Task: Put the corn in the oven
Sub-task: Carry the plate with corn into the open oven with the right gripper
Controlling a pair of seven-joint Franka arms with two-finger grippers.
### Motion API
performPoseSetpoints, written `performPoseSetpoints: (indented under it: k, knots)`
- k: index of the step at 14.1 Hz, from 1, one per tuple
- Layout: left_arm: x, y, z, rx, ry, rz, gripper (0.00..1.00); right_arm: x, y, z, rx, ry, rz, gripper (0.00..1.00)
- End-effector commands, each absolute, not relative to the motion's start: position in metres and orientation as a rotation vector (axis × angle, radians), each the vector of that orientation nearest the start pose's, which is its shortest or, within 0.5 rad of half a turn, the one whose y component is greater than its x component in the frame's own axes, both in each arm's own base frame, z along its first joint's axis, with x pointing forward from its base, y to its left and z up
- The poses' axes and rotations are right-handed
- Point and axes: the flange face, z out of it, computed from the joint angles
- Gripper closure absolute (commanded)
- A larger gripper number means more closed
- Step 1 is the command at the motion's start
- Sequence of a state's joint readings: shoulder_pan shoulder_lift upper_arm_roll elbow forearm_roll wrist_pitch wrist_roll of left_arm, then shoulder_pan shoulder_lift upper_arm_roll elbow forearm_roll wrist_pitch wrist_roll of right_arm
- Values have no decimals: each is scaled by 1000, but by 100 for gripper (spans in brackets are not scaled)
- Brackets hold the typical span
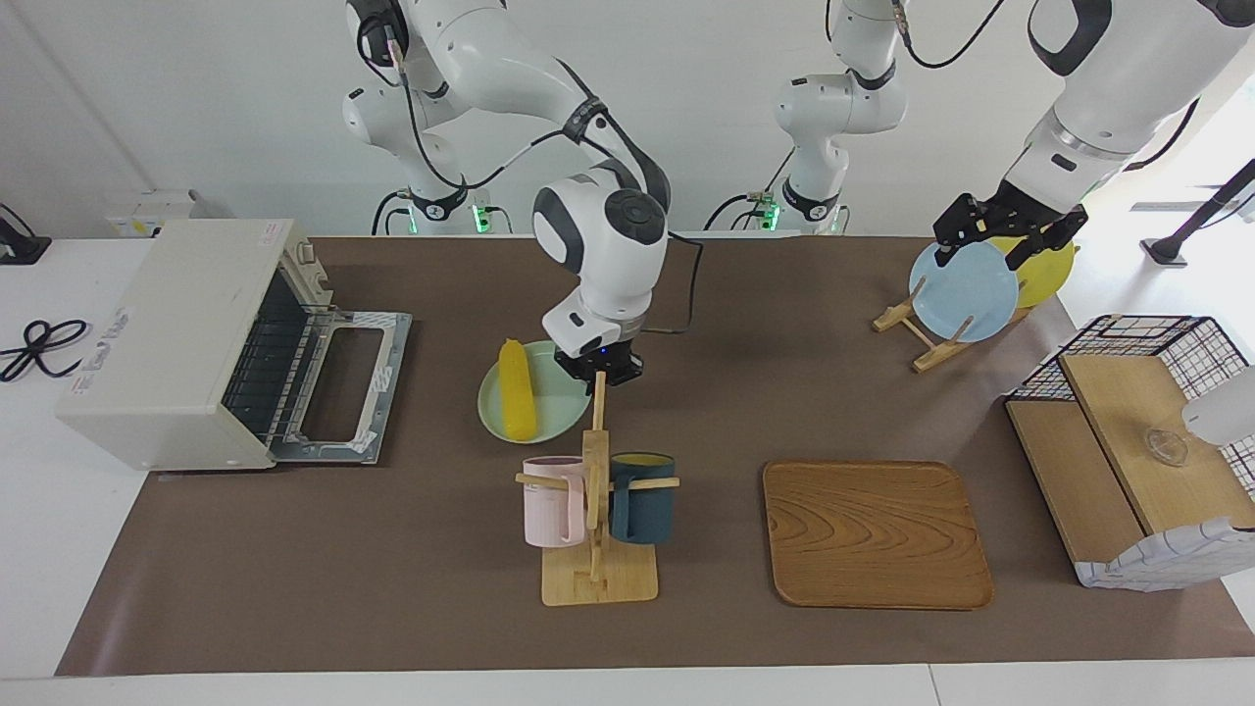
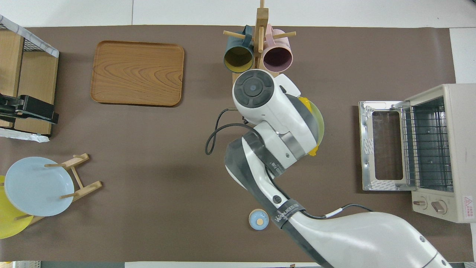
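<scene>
Yellow corn (image 1: 517,400) lies on its plate beside the right claw (image 1: 600,375).

Wooden tray (image 1: 876,534) — grained, smooth; oven (image 1: 167,338) matt cream, wire rack (image 2: 427,145) metal.

I'm working in a robotics lab dressed up as a kitchen. Two white arms are bolted at one edge of a table (image 1: 441,628) covered by a brown mat, against bare white walls, with loose cables trailing nearby. Around the oven (image 1: 167,338), which I take as my landmark, sit staged props: a mug tree (image 1: 596,510) farther from the robots than the oven, then a wooden tray (image 1: 873,534) and a plate rack (image 1: 931,338) toward the left arm's end.
</scene>
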State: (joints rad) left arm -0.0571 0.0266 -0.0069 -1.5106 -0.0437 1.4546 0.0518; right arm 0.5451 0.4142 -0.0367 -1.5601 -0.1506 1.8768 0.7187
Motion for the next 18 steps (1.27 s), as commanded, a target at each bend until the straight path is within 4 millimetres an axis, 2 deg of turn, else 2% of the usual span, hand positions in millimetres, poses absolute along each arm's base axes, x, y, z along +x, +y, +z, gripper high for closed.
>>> performPoseSetpoints:
  k: [1,3,5,7,11,12,15,16,18]
  knots:
    - [545,-36,633,-3158,201,153,0,590,235,427,-3329,314,34,100]
    - [547,-36,632,-3163,174,139,0,581,190,428,-3338,262,99,100]
    - [550,-38,634,-3168,46,100,0,575,147,423,-3354,294,206,100]
    - [551,-38,635,-3171,6,84,0,575,109,417,-3350,307,272,100]
    - [555,-37,636,-3172,-1,13,0,569,63,415,-3390,238,403,100]
    - [556,-37,632,-3173,1,1,0,568,41,423,-3385,236,408,100]
    - [557,-38,628,-3168,20,-5,0,558,-12,421,-3355,218,453,100]
    - [557,-37,628,-3166,20,-3,0,554,-23,415,-3347,209,461,100]
    - [557,-35,628,-3142,26,-5,0,547,-29,402,-3343,192,422,100]
